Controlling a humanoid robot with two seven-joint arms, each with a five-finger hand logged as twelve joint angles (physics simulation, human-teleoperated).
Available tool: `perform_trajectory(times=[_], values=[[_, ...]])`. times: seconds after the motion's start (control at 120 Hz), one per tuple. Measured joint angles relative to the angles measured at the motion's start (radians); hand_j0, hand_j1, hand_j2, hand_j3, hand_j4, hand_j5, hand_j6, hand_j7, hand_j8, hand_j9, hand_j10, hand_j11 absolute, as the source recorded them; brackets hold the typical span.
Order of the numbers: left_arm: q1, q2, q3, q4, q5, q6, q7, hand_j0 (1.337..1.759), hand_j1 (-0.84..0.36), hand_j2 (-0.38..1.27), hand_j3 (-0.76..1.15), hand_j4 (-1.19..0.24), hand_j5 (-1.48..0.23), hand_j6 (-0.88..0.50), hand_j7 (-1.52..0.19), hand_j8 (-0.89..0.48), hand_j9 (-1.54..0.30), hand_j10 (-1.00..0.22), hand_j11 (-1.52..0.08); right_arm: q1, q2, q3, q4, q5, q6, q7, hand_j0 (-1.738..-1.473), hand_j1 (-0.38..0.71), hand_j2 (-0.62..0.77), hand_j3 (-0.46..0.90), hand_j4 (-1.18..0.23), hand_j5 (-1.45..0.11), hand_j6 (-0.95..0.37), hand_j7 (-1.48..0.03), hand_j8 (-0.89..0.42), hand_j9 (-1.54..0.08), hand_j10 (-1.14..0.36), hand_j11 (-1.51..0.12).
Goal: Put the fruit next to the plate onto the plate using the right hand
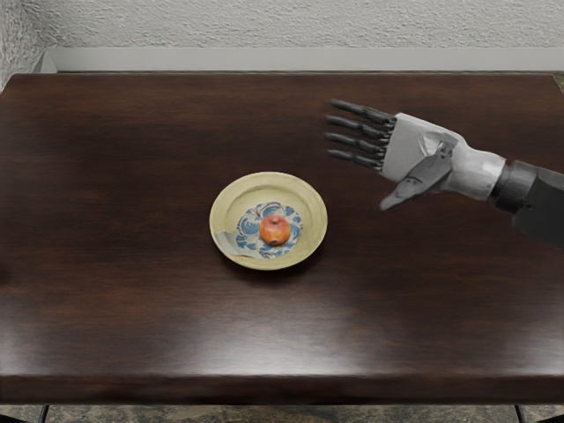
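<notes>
Your right hand [410, 152] is released: four fingers [357, 139] straight and slightly spread, pointing left, thumb [401, 192] angled down and left below the palm, holding nothing. Back of the hand is light grey, fingers are dark. The hand is over the far right part of the counter [132, 308], and its arm [529, 196] comes in from the right edge of your view, grey wrist then a dark forearm. You can't tell from this one angle how high the hand is above the counter. It's well apart from the plate [269, 180], farther back and to the right of it, touching neither plate nor fruit. The fruit [275, 229] is on the plate, sitting in the middle of the well on the blue pattern, clear of the rim all round. It's round and red-orange; likely an apple, but you can't confirm that at this size. The plate is round, cream-yellow rim, blue-and-white centre, lying flat on the counter roughly mid-width, slightly left of centre. Counter is dark brown glossy wood spanning nearly the whole width of your view; the near edge shows at the bottom, the far edge meets a pale ledge [282, 59] under a rough light wall [282, 22].
</notes>
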Motion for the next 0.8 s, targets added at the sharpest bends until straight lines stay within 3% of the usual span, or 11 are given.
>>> perform_trajectory(times=[0.117, 0.383, 0.6, 0.8], values=[[0.0, 0.0, 0.0, 0.0, 0.0, 0.002, 0.0, 1.658, 0.35, 0.0, 0.0, 0.0, 0.0, 0.0, 0.0, 0.0, 0.0, 0.0, 0.0, -0.052, -0.009, 0.066, -0.083, 0.053, 0.002, 0.0, -1.658, -0.31, 0.0, 0.0, -0.03, -0.04, -0.03, -0.04, -0.03, -0.04, -0.03, -0.04], [0.0, 0.0, 0.0, 0.0, 0.0, 0.003, 0.0, 1.658, 0.35, 0.0, 0.0, 0.0, 0.0, 0.0, 0.0, 0.0, 0.0, 0.0, 0.0, -0.159, -0.037, 0.232, -0.173, 0.077, 0.003, 0.0, -1.658, -0.32, 0.0, 0.0, -0.02, -0.03, -0.02, -0.03, -0.02, -0.03, -0.02, -0.03], [0.0, 0.0, 0.0, 0.0, 0.0, 0.003, 0.0, 1.658, 0.35, 0.0, 0.0, 0.0, 0.0, 0.0, 0.0, 0.0, 0.0, 0.0, 0.0, -0.245, -0.045, 0.369, -0.196, 0.079, 0.003, 0.0, -1.658, -0.32, 0.0, 0.0, -0.02, -0.03, -0.02, -0.03, -0.02, -0.03, -0.02, -0.03], [0.0, 0.0, 0.0, 0.0, 0.0, 0.003, 0.0, 1.658, 0.35, 0.0, 0.0, 0.0, 0.0, 0.0, 0.0, 0.0, 0.0, 0.0, 0.0, -0.271, -0.046, 0.411, -0.2, 0.079, 0.003, 0.0, -1.658, -0.32, 0.0, 0.0, -0.02, -0.03, -0.02, -0.03, -0.02, -0.03, -0.02, -0.03]])
